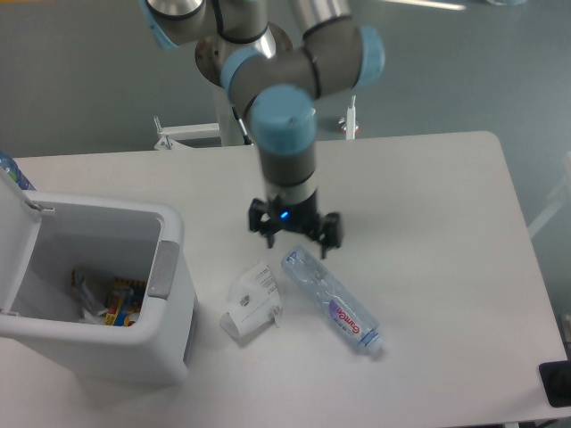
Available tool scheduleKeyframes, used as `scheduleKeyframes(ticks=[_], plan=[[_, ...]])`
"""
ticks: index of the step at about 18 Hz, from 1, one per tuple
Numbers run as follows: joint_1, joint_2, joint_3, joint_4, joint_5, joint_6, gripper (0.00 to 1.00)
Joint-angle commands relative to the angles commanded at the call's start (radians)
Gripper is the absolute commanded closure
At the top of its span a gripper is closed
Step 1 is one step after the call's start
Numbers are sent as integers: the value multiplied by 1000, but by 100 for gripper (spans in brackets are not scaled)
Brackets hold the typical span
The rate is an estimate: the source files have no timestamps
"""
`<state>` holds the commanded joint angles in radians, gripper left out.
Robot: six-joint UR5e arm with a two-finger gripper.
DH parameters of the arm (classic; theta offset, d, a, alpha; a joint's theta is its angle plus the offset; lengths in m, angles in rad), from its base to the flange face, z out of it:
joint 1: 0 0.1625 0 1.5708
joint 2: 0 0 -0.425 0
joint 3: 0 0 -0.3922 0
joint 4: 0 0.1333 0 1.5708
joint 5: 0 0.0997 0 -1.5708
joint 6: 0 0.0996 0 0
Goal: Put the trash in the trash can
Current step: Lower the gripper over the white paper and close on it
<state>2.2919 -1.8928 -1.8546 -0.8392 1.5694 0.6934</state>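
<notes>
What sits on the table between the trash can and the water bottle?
In the fixed camera view, the crumpled paper carton lies between the trash can and the water bottle. Apart from it, that stretch is bare table.

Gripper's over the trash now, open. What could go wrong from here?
The gripper hangs open near the clear bottle's base end, with the crumpled carton close beside it. A descent may clip both items or nudge the carton. The round bottle may roll away from closing fingers. An end grasp could let the bottle swing against the bin rim.
</notes>
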Motion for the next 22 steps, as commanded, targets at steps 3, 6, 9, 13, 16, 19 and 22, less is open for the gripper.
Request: scheduleKeyframes(ticks=[3, 6, 9, 13, 16, 19, 22], plan=[[-2, -12, -3, 3, -64, 0, 0], [-18, -35, -5, 8, -66, 0, 0], [-31, -52, 1, 9, -66, -8, 0], [-32, -61, 17, 9, -66, -43, 10], [-32, -69, 31, 11, -65, -61, 36], [-32, -74, 35, 11, -62, -63, 46], [-32, -75, 37, 9, -57, -86, 56]])
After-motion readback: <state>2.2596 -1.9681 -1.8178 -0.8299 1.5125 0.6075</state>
